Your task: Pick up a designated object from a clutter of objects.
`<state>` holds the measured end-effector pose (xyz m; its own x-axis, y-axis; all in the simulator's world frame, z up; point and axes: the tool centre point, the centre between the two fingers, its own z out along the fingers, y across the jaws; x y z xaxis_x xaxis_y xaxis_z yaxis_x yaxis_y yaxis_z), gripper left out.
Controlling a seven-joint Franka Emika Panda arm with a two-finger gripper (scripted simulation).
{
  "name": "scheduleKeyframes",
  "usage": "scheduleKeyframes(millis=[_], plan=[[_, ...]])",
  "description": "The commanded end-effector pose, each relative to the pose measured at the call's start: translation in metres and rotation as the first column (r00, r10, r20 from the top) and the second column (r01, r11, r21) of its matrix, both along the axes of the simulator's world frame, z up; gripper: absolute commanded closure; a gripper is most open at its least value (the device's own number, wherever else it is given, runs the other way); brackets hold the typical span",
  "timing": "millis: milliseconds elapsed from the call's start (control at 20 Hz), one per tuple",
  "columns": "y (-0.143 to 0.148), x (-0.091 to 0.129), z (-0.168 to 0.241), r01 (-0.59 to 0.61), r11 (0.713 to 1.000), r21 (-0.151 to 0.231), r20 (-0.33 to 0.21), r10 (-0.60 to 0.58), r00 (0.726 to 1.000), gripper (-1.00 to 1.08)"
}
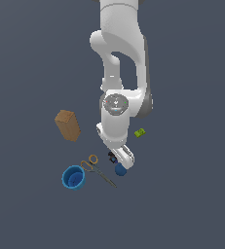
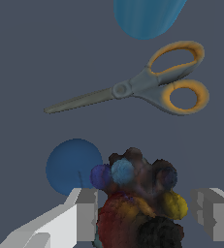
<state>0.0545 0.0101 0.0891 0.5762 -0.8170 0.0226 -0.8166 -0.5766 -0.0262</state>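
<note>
Grey floor (image 1: 31, 58), end effector (image 2: 147, 215) straddling speckled lump (image 2: 140, 203)

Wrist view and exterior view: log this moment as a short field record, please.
target: dark lumpy speckled object, between the fingers
gripper: open, astride target; contact unclear
beside target: plain blue ball
scissors: orange-handled grey scissors, closed, flat on the floor
cup: blue cup, upright
box: brown box
block: tiny green block, apart from the rest
</note>
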Motion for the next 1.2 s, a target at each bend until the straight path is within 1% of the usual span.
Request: scheduleKeyframes(millis=[0, 200, 950, 1150], plan=[[0.003, 0.000, 0.019, -0.001, 1.000, 0.000, 0.000, 0.001, 1.000, 1.08], [0.009, 0.000, 0.055, -0.002, 1.000, 0.000, -0.004, 0.002, 1.000, 1.08], [0.036, 0.003, 0.213, -0.009, 1.000, 0.001, -0.023, 0.009, 1.000, 1.08], [0.042, 0.006, 0.248, -0.011, 1.000, 0.002, -0.027, 0.011, 1.000, 1.08]])
